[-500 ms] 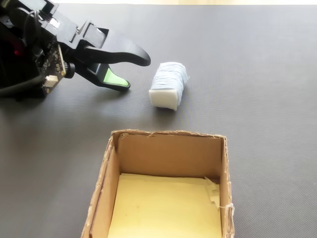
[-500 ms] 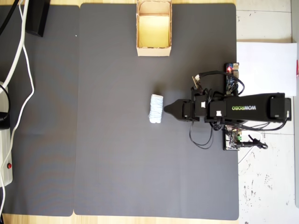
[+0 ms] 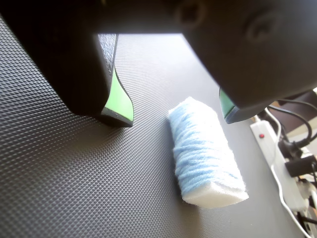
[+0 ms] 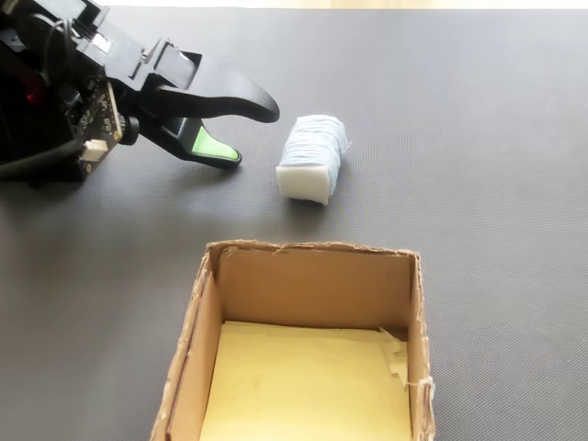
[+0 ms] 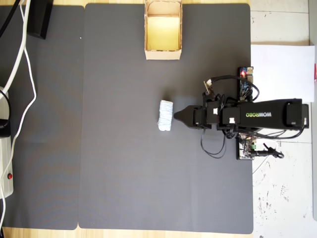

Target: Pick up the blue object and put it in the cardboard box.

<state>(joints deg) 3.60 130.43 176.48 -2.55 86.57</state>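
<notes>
Arm stretched low, gripper parted

The arm (image 5: 257,115) lies stretched out from the right edge of the mat in the overhead view, reaching toward the mat's middle with its wrist held low. The gripper (image 4: 250,130) stands with its jaws apart in the fixed view: one black jaw above, one green-padded jaw below, tips near the surface. In the wrist view the gripper (image 3: 176,115) shows both green-edged fingertips (image 3: 120,105) with a clear gap between, clasping nothing.

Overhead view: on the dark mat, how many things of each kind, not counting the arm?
Blue spool: 1
Cardboard box: 1
Total: 2, and the open gripper holds neither.
</notes>
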